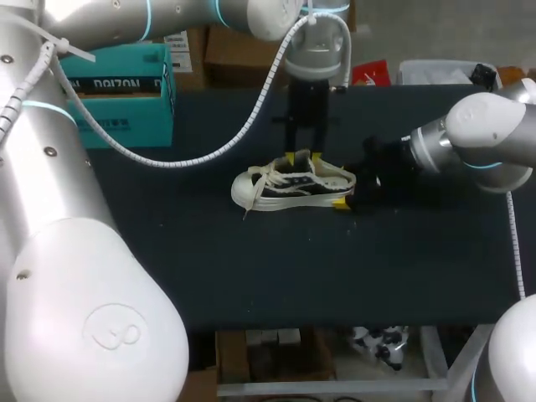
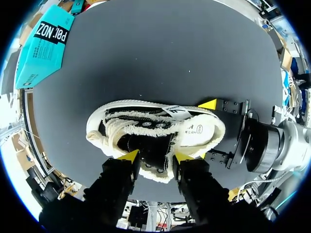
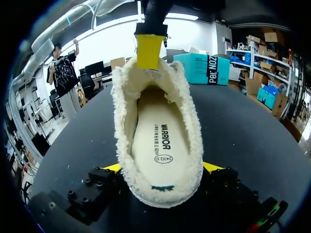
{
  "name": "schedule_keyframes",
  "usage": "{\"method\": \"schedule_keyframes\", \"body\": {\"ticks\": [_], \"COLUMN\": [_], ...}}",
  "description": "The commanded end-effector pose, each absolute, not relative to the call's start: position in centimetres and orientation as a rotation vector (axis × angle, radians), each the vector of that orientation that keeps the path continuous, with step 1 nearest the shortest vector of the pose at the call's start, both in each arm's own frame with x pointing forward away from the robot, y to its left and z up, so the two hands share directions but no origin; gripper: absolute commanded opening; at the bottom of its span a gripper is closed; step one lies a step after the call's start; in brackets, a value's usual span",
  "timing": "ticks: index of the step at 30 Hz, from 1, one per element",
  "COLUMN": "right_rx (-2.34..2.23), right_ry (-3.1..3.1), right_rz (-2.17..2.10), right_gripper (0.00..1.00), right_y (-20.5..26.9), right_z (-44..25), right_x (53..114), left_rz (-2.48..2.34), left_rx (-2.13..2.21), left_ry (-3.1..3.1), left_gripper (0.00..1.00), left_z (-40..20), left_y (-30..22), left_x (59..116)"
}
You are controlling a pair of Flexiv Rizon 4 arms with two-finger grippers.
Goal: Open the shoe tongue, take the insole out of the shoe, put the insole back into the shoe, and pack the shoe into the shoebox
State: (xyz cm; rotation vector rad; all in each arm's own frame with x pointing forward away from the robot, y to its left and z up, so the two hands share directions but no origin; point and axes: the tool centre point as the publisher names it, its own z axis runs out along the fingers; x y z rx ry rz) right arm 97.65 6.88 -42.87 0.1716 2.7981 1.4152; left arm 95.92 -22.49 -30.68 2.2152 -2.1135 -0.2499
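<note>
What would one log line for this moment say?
shoe on table, insole inside | right gripper shut on shoe's heel | left gripper at shoe opening, grip unclear | shoebox far left, untouched

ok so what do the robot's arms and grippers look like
Both arms are thick, rounded and glossy white, with thin cyan rings at the joints. The left arm bears a round embossed logo, and a white ribbed cable loops along it, held by a zip tie. The right arm has a silver wrist. The left gripper and right gripper are black and boxy with yellow tips.
</note>
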Motion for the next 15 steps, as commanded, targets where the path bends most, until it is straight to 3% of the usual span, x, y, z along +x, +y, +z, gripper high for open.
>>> {"method": "schedule_keyframes", "body": {"ticks": [1, 3, 5, 15], "right_rx": [0.173, 0.173, 0.173, 0.173], "right_ry": [2.797, 2.797, 2.797, 2.797], "right_rz": [1.417, 1.417, 1.417, 1.417], "right_gripper": [0.0, 0.0, 0.0, 0.0], "right_y": [7.1, 7.1, 7.1, 7.1], "right_z": [-43.4, -43.4, -43.4, -43.4], "right_x": [97.9, 97.9, 97.9, 97.9], "left_rz": [-0.309, -0.316, -0.321, -0.152], "left_rx": [2.215, 2.212, 2.209, 2.165], "left_ry": [-2.118, -2.119, -2.123, -2.142], "left_gripper": [0.29, 0.11, 0.0, 0.0], "left_z": [-30.7, -30.6, -30.5, -29.2], "left_y": [-23.1, -23.2, -23.2, -21.1], "left_x": [96.6, 96.6, 96.5, 95.0]}}
